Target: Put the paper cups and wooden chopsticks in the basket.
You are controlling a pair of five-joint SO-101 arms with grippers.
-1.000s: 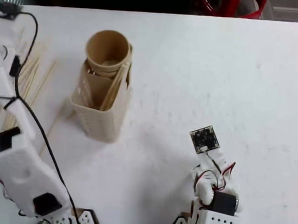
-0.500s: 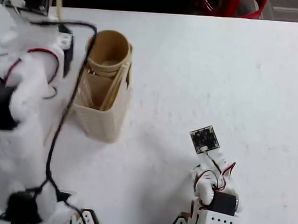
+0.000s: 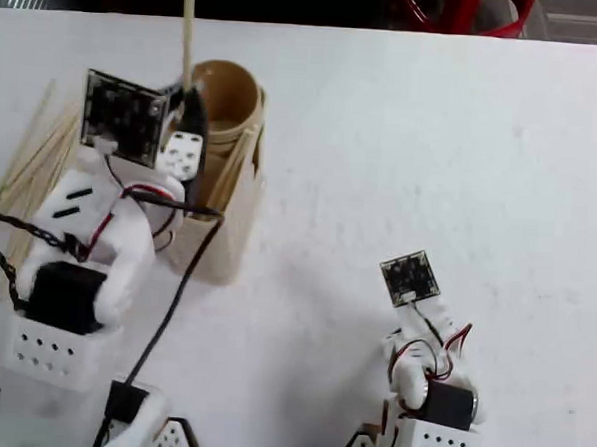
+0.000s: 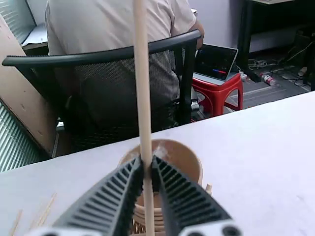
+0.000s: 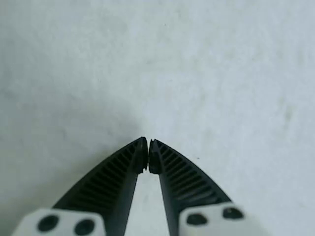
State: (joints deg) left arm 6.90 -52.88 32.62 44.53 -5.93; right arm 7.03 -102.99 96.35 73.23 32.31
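A cream perforated basket [image 3: 217, 241] stands left of centre on the white table. It holds stacked paper cups [image 3: 228, 92] and a few wooden chopsticks [image 3: 231, 170] leaning inside. My left gripper [image 3: 187, 113] hovers at the cups' left rim, shut on one wooden chopstick [image 3: 187, 27] that stands upright. From the left wrist, that chopstick [image 4: 141, 73] rises between the gripper [image 4: 147, 167] fingers, with the cup [image 4: 183, 158] just behind. Loose chopsticks [image 3: 29, 174] lie on the table left of the basket. My right gripper [image 5: 147, 155] is shut on nothing, just over bare table.
The right arm [image 3: 426, 375] rests near the front edge, right of centre. A black cable [image 3: 169, 307] trails from the left arm toward the front. The table's right half is bare white surface [image 3: 501, 174]. A chair and a seated person are beyond the far edge.
The left arm swung from the loose chopsticks at the far left over to the basket, carrying one chopstick, which now stands upright at the cups. The right arm stayed still.
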